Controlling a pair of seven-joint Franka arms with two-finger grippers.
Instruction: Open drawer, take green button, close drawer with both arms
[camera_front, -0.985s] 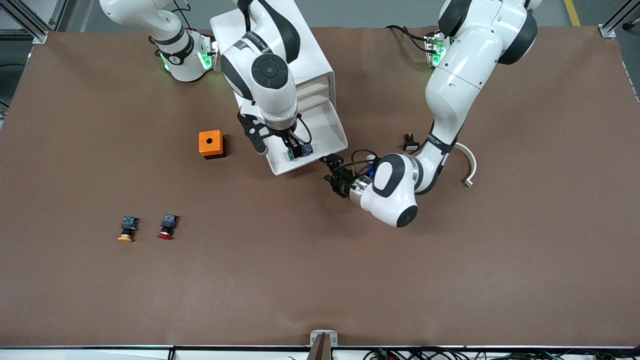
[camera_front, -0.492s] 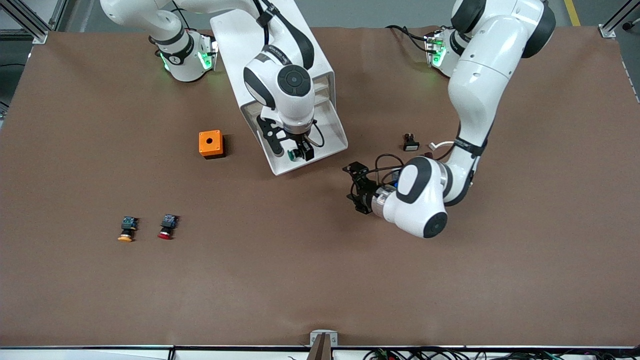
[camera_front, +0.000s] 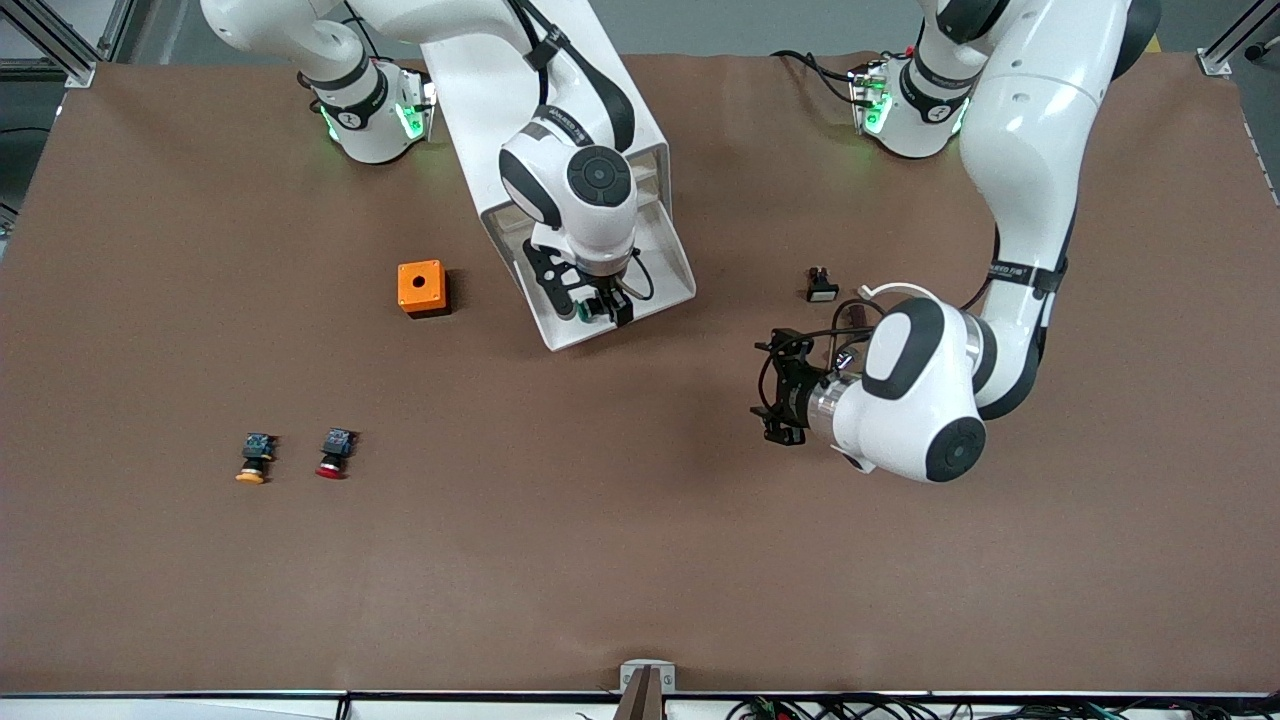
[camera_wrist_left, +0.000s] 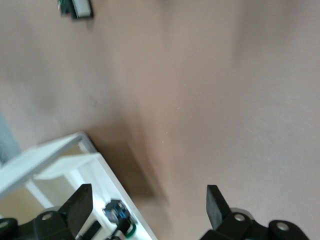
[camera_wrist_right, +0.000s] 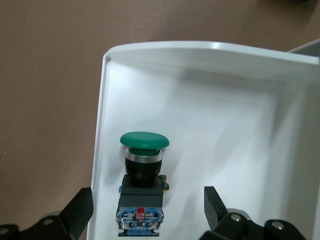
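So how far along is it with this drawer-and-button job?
Done: the drawer is pulled open. In hand: the right tool, fingers open, sits over the green button lying in it, not gripping. The left tool waits open over the table. Left: grasping, lifting, closing.

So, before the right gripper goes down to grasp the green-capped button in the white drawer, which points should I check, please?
1. White tray-like drawer pulled out: ok.
2. Green-capped button with black-and-blue body lying in the drawer, uncovered: ok.
3. Right gripper over the button, fingers open on both sides of it: ok.
4. Button not yet gripped: ok.
5. Left gripper open, away from the drawer over bare brown table: ok.
6. Finger clearance to the drawer wall beside the button: cannot tell.
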